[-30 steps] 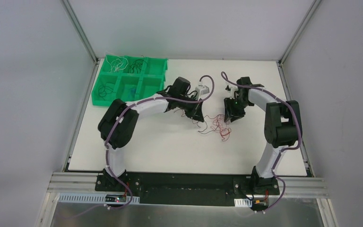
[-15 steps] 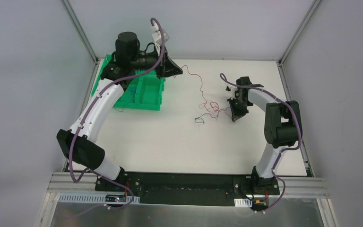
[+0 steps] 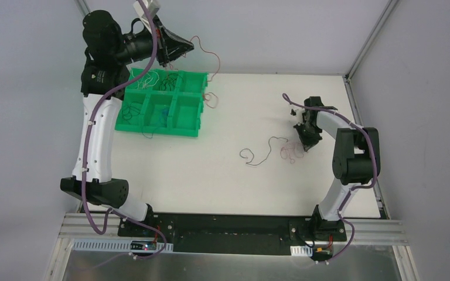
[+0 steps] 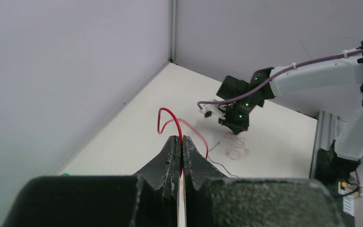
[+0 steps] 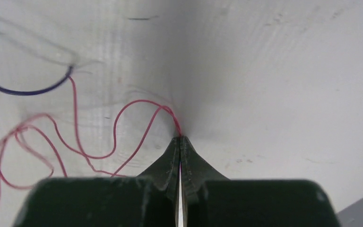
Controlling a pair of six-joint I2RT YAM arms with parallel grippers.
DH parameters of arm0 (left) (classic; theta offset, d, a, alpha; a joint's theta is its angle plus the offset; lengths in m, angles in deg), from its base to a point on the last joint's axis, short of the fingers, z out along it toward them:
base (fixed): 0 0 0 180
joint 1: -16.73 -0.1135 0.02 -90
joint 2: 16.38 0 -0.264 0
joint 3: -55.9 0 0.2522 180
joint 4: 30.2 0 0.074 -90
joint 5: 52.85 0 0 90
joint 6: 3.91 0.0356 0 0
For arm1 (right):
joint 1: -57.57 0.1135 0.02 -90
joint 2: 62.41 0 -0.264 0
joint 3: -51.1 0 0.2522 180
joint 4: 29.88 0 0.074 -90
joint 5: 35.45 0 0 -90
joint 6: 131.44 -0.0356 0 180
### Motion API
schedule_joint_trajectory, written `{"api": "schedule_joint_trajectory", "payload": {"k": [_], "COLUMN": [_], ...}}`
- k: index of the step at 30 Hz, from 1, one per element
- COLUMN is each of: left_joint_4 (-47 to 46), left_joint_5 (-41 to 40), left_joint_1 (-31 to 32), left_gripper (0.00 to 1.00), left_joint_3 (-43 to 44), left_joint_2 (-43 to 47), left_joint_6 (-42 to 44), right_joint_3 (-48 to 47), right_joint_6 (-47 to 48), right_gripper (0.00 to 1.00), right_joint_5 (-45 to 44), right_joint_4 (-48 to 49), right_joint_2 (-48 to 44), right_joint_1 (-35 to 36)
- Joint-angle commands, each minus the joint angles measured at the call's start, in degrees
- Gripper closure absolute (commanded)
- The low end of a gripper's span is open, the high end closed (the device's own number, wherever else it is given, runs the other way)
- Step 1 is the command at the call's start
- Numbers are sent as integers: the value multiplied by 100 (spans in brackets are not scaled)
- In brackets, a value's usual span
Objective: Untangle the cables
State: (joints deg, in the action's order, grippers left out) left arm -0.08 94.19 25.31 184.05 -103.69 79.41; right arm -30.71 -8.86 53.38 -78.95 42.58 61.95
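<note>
Left fingers (image 4: 171, 158) on thin red cable (image 4: 166, 109)

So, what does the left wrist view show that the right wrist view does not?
Only left wrist: the left end effector, shut on a red wire, and the right arm across the table. Only right wrist: up close, the right end effector is shut on the end of the red loops. Both: those loops lying on the table.
</note>
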Motion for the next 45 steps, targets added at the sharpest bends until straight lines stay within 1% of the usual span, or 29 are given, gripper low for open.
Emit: {"api": "schedule_joint_trajectory", "payload": {"k": [1,3,7,10,14,17,19,23,27,34,39,45], "left_joint_4": [-299,-302,-291,-340,-804,-1226,-1411,-1477,-1521,-1513,-1470,-1258], "left_joint_5": [-397,-695,-1574,-2265,-2893,-3026,-3080,-3374,-3785,-3945,-3840,-3987], "left_joint_1": [-183,-214,-224,-218,-224,-217,-217,-215,-223,-224,-212,-192], "left_gripper": [100,100,100,100,100,100,100,100,100,100,100,100], "left_joint_3": [449,401,119,-149,-572,-689,-598,-318,-316,-314,-186,133], "left_joint_2": [35,21,-38,-152,-397,-687,-947,-1408,-1584,-1796,-2028,-2492], "left_joint_6": [-17,190,608,1157,1464,1291,989,375,350,454,253,95], "right_joint_3": [420,369,195,35,-91,-154,-170,-166,-100,-114,-286,-422], "right_joint_6": [471,465,323,215,118,57,40,25,21,-14,-36,-34], "right_gripper": [100,100,100,100,100,100,100,100,100,100,100,100], "right_joint_5": [-644,-532,-117,253,585,766,801,828,829,865,890,875], "right_joint_4": [-203,-310,-553,-762,-937,-1046,-1098,-1155,-1155,-1155,-1226,-1293], "right_joint_2": [399,393,316,242,128,90,85,65,24,67,197,313], "right_joint_1": [-324,-361,-365,-364,-365,-364,-364,-363,-363,-362,-360,-366]}}
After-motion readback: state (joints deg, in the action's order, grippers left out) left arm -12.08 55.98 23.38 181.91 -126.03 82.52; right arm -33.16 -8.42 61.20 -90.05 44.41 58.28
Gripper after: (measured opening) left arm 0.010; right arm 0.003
